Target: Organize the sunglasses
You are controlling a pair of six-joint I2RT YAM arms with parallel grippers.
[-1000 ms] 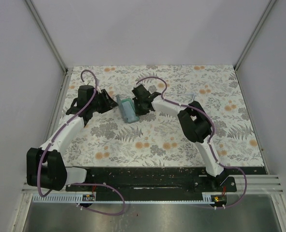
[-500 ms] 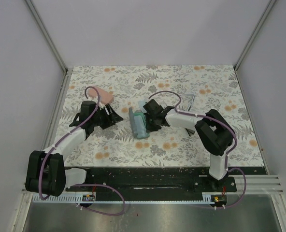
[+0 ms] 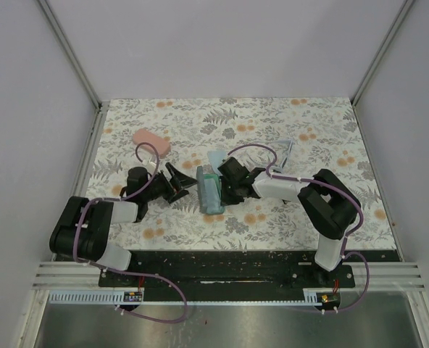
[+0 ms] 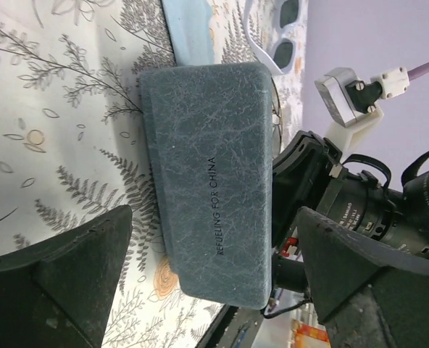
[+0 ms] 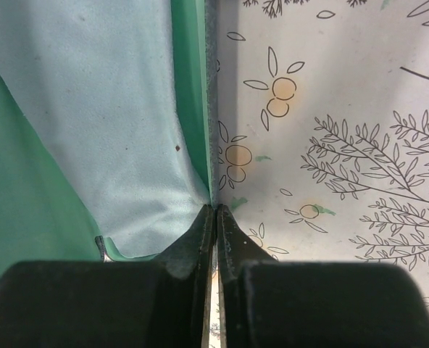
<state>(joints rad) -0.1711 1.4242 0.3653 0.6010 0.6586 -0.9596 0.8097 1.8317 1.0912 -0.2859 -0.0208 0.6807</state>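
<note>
The pale translucent-framed sunglasses [image 4: 280, 30], likely light and brittle, suit a bridge grasp; left gripper [image 3: 178, 185] gapes empty, right gripper [image 5: 214, 210] pinches the blue-grey case [image 4: 207, 167] rim.

A blue-grey oblong case [image 3: 211, 192] lies mid-table on the floral tablecloth [image 3: 330, 130], a light blue cloth [image 3: 216, 157] at its far end. A pink case [image 3: 151, 141] sits well apart, far left.

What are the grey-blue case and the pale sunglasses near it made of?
The grey-blue case looks like faux leather over a stiff shell: matte, with a fine crackled grain and printed lettering; textured plastic is possible. The pale sunglasses look like smooth, slightly glossy plastic with dark lenses.
</note>
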